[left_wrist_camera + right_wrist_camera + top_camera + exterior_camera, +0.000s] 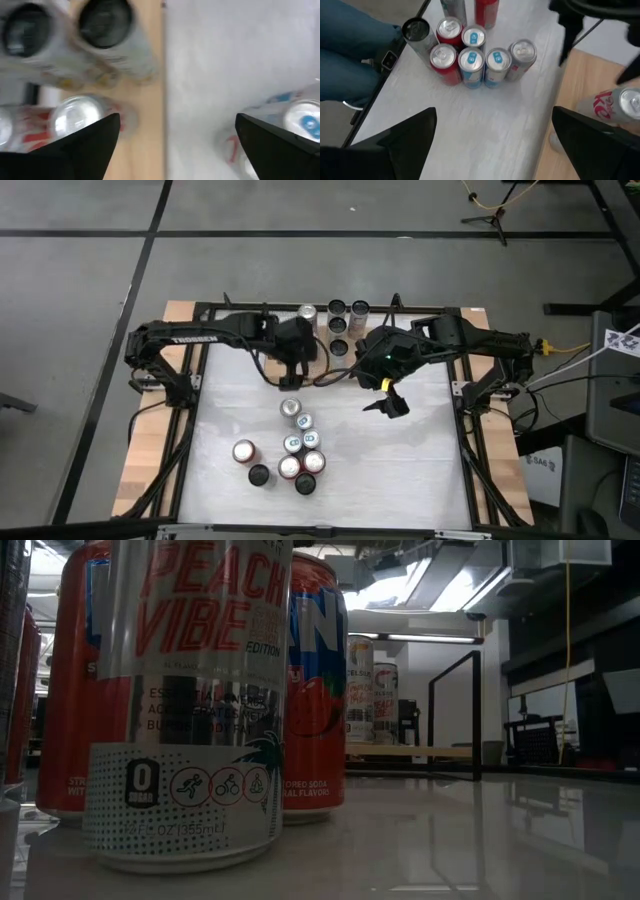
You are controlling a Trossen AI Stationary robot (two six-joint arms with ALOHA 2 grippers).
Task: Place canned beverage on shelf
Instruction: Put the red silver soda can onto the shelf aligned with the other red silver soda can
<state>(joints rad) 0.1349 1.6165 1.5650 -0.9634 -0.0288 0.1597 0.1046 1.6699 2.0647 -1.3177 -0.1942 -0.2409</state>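
Note:
The shelf point(322, 332), a light-wood board with black rod uprights point(455, 710), lies at the table's far middle and carries several upright cans point(337, 308). A cluster of several cans point(293, 444) stands on the white table's near middle. My left gripper point(293, 372) hovers open and empty over the shelf's near left edge point(145, 100), with shelf cans point(102, 20) below it. My right gripper point(390, 402) hovers open and empty over the table, right of the cluster point(472, 60).
A red-and-white can point(625, 107) stands on the wood board beside my left arm point(570, 30). A silver can point(190, 700) and red cans point(315, 690) fill the low view's near field. A person's blue-clad legs point(350, 55) show past the table's near edge.

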